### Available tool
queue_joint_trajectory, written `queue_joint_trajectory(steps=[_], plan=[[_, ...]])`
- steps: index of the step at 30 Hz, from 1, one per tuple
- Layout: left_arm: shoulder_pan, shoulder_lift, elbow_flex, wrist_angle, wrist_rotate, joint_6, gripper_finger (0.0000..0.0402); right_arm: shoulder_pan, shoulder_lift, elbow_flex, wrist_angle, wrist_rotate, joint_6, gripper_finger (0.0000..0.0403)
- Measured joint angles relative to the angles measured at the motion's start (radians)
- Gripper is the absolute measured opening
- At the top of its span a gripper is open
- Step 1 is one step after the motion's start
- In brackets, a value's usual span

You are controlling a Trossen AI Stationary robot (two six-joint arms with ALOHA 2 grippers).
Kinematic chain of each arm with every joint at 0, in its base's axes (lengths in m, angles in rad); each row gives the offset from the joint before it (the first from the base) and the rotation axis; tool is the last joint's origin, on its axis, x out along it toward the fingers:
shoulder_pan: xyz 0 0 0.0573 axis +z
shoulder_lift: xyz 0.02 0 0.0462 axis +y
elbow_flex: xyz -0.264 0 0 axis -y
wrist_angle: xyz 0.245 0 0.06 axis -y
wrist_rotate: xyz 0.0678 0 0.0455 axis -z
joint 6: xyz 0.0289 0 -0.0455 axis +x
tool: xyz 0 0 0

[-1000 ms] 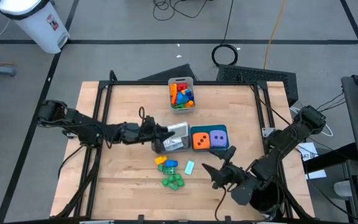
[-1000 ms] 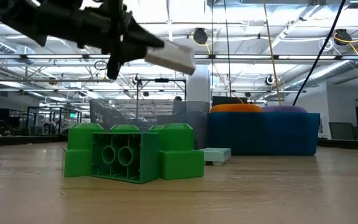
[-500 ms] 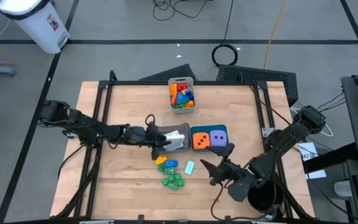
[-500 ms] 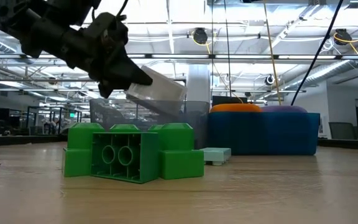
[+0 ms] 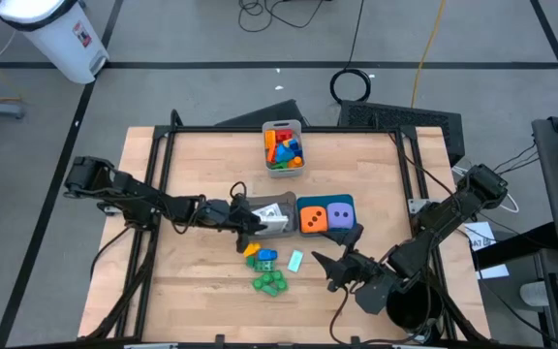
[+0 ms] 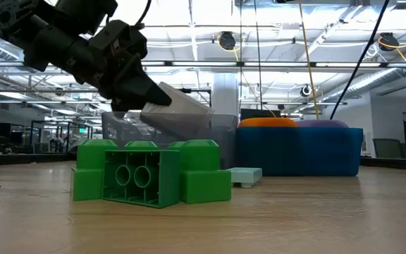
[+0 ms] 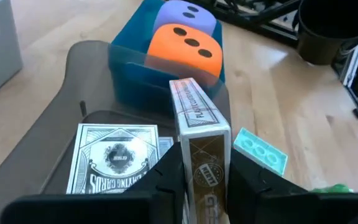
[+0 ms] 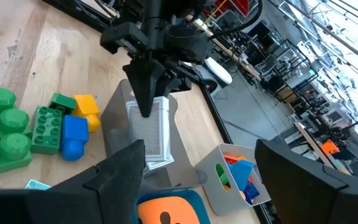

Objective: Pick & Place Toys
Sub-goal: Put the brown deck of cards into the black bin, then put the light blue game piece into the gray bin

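Observation:
My left gripper (image 5: 250, 218) is shut on a gold and white card box (image 7: 194, 118), tilted over the grey see-through bin (image 5: 281, 231) at mid-table. A second card box (image 7: 117, 158) lies flat in that bin. Right of it, the blue bin (image 5: 355, 206) holds an orange die (image 5: 310, 220) and a purple die (image 5: 339, 216). Yellow, blue and green bricks (image 5: 260, 256), a large green brick (image 6: 150, 173) and a flat teal piece (image 5: 295, 260) lie on the table nearer the front. My right gripper (image 5: 332, 267) is open and empty, right of these bricks. My left gripper pinches the card box between its two fingers, one on each broad face, near the box's near end (image 7: 205, 171). The fingers slant down from the table's left, along the box. The box stands on edge, its free end (image 6: 189, 116) tipped down at the grey bin's rim.
A pale grey bin (image 5: 284, 147) full of coloured bricks stands at the table's far edge. A black cup (image 7: 334, 31) shows at the table's near right corner. Bare wood lies at the left and the near left.
My left gripper has gone down toward the grey bin and tipped forward. The card box, held high and nearly level before, now slants down with its free end at the bin's rim.

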Motion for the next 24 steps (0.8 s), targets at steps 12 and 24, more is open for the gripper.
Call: queue_joint_trajectory(steps=[12,24], plan=[[0.0,-0.001,0.0,-0.053,0.002,-0.023,0.0276,0.0,0.0,0.0,0.048,-0.006,-0.017,0.0293],[0.054,-0.129,0.0,-0.072,0.004,-0.056,0.0319,-0.072,0.013,0.0,0.103,-0.419,0.057,0.0293]])
